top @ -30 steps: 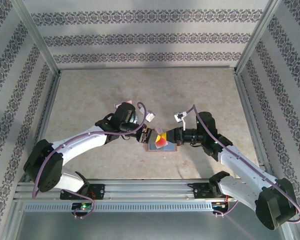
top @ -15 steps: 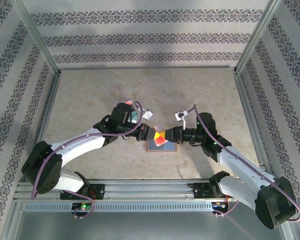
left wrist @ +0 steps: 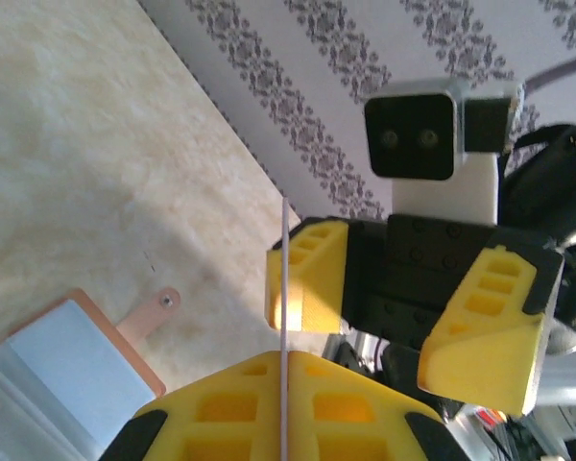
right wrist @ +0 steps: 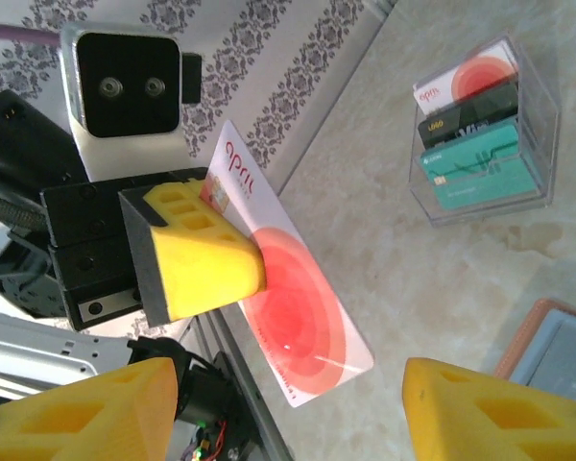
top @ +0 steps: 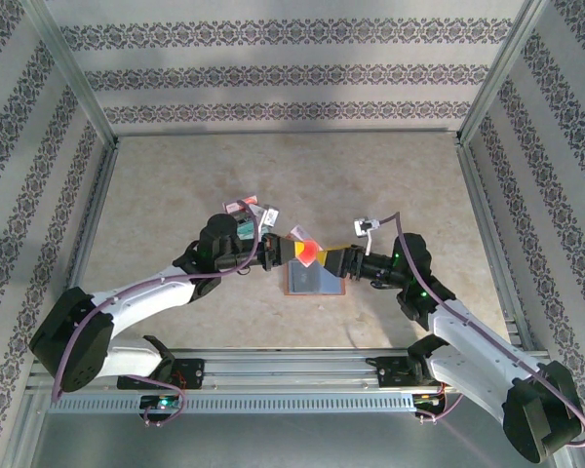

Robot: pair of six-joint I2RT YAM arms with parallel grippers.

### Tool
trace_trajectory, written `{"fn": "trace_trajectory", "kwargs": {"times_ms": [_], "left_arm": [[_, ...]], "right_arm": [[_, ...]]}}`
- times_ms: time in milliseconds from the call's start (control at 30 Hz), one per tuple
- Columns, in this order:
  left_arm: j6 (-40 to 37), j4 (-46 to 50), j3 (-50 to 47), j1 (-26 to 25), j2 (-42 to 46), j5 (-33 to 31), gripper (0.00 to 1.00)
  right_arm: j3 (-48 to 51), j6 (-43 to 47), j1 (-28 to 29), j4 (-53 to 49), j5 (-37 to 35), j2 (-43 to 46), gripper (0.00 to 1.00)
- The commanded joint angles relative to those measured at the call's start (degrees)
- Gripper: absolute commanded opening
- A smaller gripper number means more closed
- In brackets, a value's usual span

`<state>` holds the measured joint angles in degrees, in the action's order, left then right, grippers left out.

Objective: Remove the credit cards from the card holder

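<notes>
Left claw (top: 276,252) is clamped on one card (top: 305,252) in the top view. It holds the card off the bench (top: 273,166), just at 12 o'clock of the open holder (top: 314,281). Your right claw (top: 333,260) faces it from 3 o'clock with jaws parted, not gripping the card.

From the left wrist, the card (left wrist: 283,279) shows edge-on, a thin white line pinched between your yellow fingers (left wrist: 221,423). The holder (left wrist: 72,360) lies flat at 8 o'clock.

From the right wrist, one left finger covers the card's (right wrist: 298,307) 10 o'clock end, leaving the red half free. A clear tray (right wrist: 480,58) at 1 o'clock holds other cards (right wrist: 480,163).

Expect the card to be light, stiff and glossy, so probably slick. Take it across the flat faces, well in from the edge, because a corner pinch would likely let it pivot. The holder looks soft and may shift when tugged.
</notes>
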<state>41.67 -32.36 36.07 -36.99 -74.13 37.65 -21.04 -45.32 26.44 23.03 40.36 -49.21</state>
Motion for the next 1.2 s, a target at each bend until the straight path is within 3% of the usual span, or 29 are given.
{"fn": "trace_trajectory", "kwargs": {"times_ms": [0, 433, 733, 933, 1000, 1067, 1167], "left_arm": [[3.75, -9.3, -0.32, 0.78, 0.91, -3.72, 0.0], [8.31, -15.21, -1.25, 0.78, -0.47, -2.26, 0.0], [9.23, -16.5, -1.38, 0.77, -1.59, -1.7, 0.02], [9.17, -15.25, -0.74, 0.78, -1.99, -1.53, 0.16], [8.75, -14.04, -0.33, 0.78, -1.86, -1.27, 0.22], [7.75, -12.2, 0.11, 0.77, -1.42, -0.69, 0.33], [4.47, -6.19, 1.75, 1.28, 0.53, -0.03, 0.62]], "right_arm": [[0.73, -2.21, 1.69, 8.57, -3.17, 0.14, 0.63], [-2.23, -1.88, 5.91, 17.01, -6.52, -7.84, 0.51], [-2.87, -1.7, 6.04, 18.21, -6.17, -8.37, 0.19], [-2.73, -0.52, 5.87, 17.24, -5.22, -7.92, 0.02], [-3.02, 0.15, 5.82, 15.77, -5.58, -7.44, 0.0], [-3.46, 1.15, 5.71, 13.37, -5.73, -6.88, 0.0], [-3.94, 2.46, 5.56, 10.62, -5.69, -6.04, 0.0]]}}
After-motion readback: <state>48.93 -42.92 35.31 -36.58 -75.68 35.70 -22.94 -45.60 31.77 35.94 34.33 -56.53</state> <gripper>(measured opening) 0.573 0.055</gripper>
